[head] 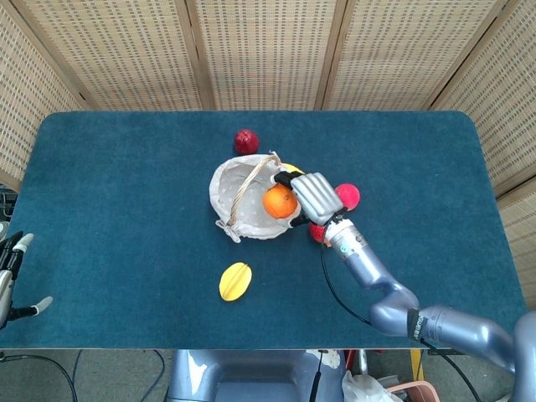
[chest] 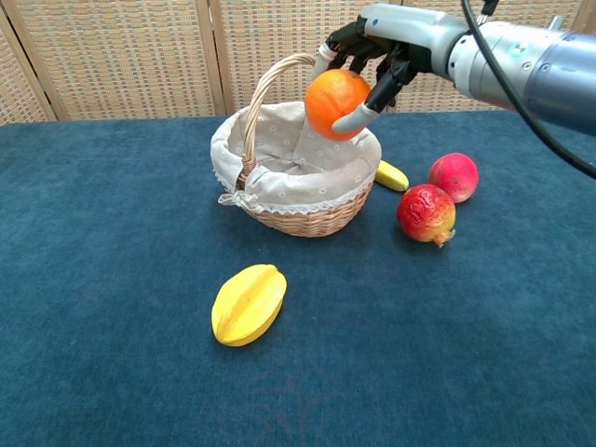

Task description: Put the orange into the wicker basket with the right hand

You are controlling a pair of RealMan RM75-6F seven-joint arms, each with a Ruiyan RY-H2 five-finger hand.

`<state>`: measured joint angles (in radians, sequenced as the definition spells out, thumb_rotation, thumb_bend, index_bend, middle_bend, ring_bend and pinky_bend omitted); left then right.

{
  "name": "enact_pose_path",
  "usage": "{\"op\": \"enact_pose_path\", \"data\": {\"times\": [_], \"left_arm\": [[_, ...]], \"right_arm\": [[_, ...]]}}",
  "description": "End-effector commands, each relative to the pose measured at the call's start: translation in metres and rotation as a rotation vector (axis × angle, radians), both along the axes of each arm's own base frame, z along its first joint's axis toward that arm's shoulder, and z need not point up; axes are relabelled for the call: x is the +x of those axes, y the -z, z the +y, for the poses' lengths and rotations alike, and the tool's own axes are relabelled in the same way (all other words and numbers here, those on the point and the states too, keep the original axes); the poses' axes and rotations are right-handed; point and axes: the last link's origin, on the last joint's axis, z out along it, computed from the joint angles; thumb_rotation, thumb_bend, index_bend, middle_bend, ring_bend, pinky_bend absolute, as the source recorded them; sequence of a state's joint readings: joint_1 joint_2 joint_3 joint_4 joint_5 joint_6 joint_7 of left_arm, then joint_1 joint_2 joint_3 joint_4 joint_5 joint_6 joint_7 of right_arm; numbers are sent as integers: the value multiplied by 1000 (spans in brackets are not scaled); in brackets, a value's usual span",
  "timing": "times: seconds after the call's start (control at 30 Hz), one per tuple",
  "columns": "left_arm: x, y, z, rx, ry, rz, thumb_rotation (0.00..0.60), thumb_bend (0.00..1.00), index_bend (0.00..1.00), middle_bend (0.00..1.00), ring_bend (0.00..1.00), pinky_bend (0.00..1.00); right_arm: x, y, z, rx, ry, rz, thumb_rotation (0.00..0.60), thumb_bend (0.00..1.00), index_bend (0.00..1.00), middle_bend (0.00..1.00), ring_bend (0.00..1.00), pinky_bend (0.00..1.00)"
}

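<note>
My right hand [head: 311, 193] [chest: 384, 42] grips the orange [head: 280, 202] [chest: 335, 103] from above and holds it in the air over the right part of the wicker basket [head: 230, 198] [chest: 307, 219]. The basket has a white cloth lining and an upright handle, and stands at the table's middle. My left hand [head: 10, 272] hangs at the far left edge of the head view, off the table, fingers apart and holding nothing.
A yellow starfruit [head: 235, 280] [chest: 247, 304] lies in front of the basket. A banana [chest: 392, 175], two red fruits [chest: 426, 213] [chest: 453, 177] sit to its right. A dark red fruit [head: 245, 141] lies behind the basket.
</note>
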<state>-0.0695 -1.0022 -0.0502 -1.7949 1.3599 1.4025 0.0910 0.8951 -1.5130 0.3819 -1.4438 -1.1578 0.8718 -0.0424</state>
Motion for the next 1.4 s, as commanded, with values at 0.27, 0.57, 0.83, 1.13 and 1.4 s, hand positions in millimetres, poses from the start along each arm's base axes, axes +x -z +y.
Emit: {"op": "enact_pose_path", "data": {"times": [0.27, 0.57, 0.83, 1.13, 1.4], "left_arm": [[-3, -2, 3, -4, -15, -12, 600, 0, 0, 0, 0, 0], [-1, -2, 1, -4, -7, -16, 600, 0, 0, 0, 0, 0], [1, -4, -3, -2, 8, -25, 600, 0, 0, 0, 0, 0], [5, -8, -11, 4, 42, -45, 600, 0, 0, 0, 0, 0], [10, -8, -24, 12, 90, -44, 600, 0, 0, 0, 0, 0]], "right_arm": [[-1, 33, -5, 52, 32, 22, 600, 112, 401, 326, 264, 365], [-4, 25, -4, 35, 47, 33, 600, 0, 188, 88, 33, 152], [-25, -3, 17, 15, 51, 97, 600, 0, 188, 88, 33, 152], [-122, -52, 91, -67, 55, 364, 600, 0, 128, 33, 6, 49], [-167, -84, 154, -262, 110, 383, 600, 0, 0, 0, 0, 0]]}}
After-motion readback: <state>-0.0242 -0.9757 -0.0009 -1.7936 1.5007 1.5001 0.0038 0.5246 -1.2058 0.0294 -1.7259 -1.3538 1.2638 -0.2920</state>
